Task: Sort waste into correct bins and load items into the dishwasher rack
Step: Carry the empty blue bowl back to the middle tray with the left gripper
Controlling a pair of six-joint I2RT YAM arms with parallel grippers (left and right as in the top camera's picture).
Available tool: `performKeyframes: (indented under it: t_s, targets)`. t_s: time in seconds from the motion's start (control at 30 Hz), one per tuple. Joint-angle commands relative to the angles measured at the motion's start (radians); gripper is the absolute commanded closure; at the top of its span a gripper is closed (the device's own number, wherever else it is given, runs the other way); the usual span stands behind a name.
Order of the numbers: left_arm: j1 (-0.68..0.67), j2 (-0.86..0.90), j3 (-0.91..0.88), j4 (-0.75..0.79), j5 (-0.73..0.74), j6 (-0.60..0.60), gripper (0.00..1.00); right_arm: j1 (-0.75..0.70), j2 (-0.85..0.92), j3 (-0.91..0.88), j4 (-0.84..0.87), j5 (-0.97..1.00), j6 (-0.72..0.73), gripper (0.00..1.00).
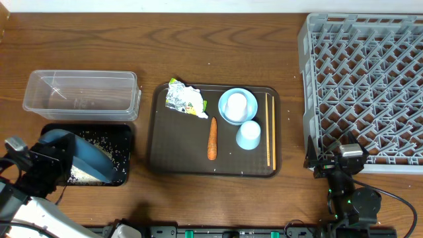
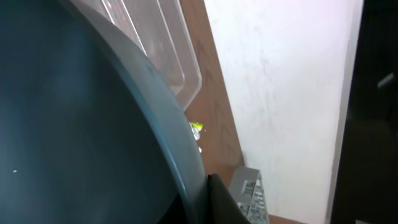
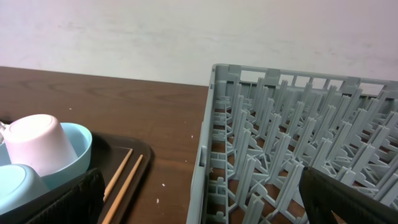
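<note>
Lower left, the left arm point(image 1: 30, 215): black wrist block, pale grey casing. Lower right, the right arm point(image 1: 357, 205): black housing, small green lights point(image 1: 345, 194), thin black cable point(image 1: 404, 198).

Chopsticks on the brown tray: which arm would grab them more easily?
Right: the right gripper, open and empty, sits nearest the chopsticks; the left gripper is shut on the dark blue bowl.

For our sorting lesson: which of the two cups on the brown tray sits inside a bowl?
The whitish cup: it rests in the small light blue bowl, while the light blue cup stands directly on the brown tray.
</note>
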Motion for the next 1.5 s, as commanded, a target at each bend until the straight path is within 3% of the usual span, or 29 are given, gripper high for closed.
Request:
performKeyframes:
  t_s: [0.0, 0.07, 0.17, 0.37, 0.77, 1.03, 1.2, 1.33, 1.47]
  targets:
    - [-0.004, -0.024, 0.009, -0.003, 0.18, 0.053, 0.94, -0.005, -0.003, -0.002, -0.004, 0.002, -0.013, 0.01]
    - [-0.008, -0.037, 0.009, -0.004, 0.293, 0.052, 0.94, -0.005, -0.003, -0.002, -0.004, 0.002, -0.013, 0.01]
    - [-0.052, -0.073, 0.011, -0.003, 0.299, 0.05, 0.94, -0.005, -0.003, -0.002, -0.004, 0.002, -0.013, 0.01]
    - [-0.278, -0.19, 0.033, -0.005, 0.103, -0.01, 0.94, -0.005, -0.003, -0.002, -0.004, 0.002, -0.013, 0.01]
    - [-0.916, -0.25, 0.059, -0.053, -0.368, -0.07, 0.94, -0.005, -0.003, -0.002, -0.004, 0.002, -0.013, 0.01]
    - [-1.234, -0.169, 0.058, 0.06, -0.57, -0.063, 0.94, -0.005, -0.003, -0.002, -0.004, 0.002, -0.013, 0.01]
    - [-1.398, -0.055, 0.058, 0.112, -0.788, -0.062, 0.94, -0.005, -0.003, -0.002, -0.004, 0.002, -0.013, 0.01]
    - [-1.503, 0.045, 0.058, 0.135, -0.938, -0.063, 0.94, -0.005, -0.003, -0.002, -0.004, 0.002, -0.013, 0.01]
    - [-1.585, 0.123, 0.058, 0.188, -0.983, -0.063, 0.94, -0.005, -0.003, -0.002, -0.004, 0.002, -0.013, 0.01]
